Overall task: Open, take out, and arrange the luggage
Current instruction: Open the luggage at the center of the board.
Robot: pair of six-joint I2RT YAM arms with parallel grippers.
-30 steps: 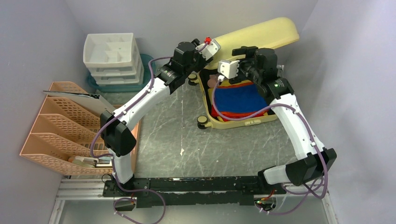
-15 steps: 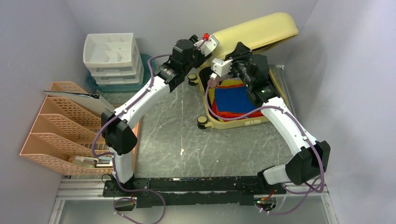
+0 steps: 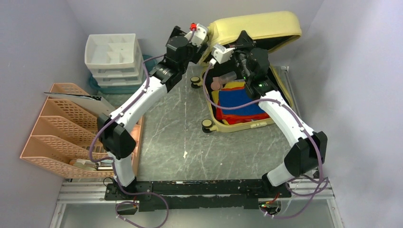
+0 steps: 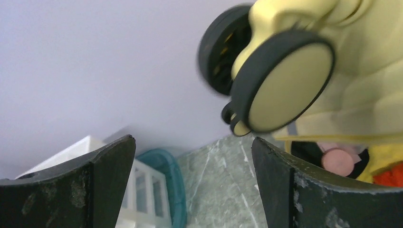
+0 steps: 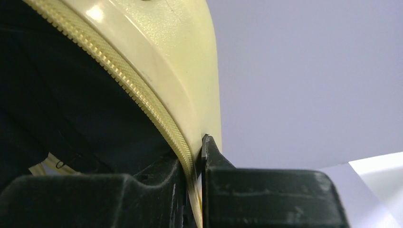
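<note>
R gripper point(image 5: 197, 159) is clamped on the luggage point(image 3: 259, 29). One finger sits inside the raised lid's rim and one outside, w/ the zip edge pinched between. L gripper point(image 4: 192, 190) is spread wide and holds nothing. It hangs just under a lid-corner wheel point(image 4: 285, 80); can't tell if it touches.

The luggage is pale yellow. Its base lies flat on the grey table point(image 3: 176, 137), lid tilted up at the far side w/ black lining showing.

Largest first, all placed vs the luggage:
- Peach file rack point(image 3: 57, 128): well apart to the left, near edge. Contents too dim to make out.
- White drawer unit point(image 3: 114, 57): left, apart, at lid level.
- Teal tray point(image 3: 151, 64): between drawer unit and the luggage, mostly hidden behind the unit.
- Folded cloth stack point(image 3: 240, 99): inside the base. Blue on top, w/ red and yellow edges showing.
- Pink item point(image 3: 217, 84): inside the base, at the left end by the hinge side. Too blurred to identify.

Hidden or cut off: the far end of the base sits under the lid and the R arm. The R wrist view shows only rim and lining. In the top view a fingertip of each gripper shows, R against the lid, L against the wall.
</note>
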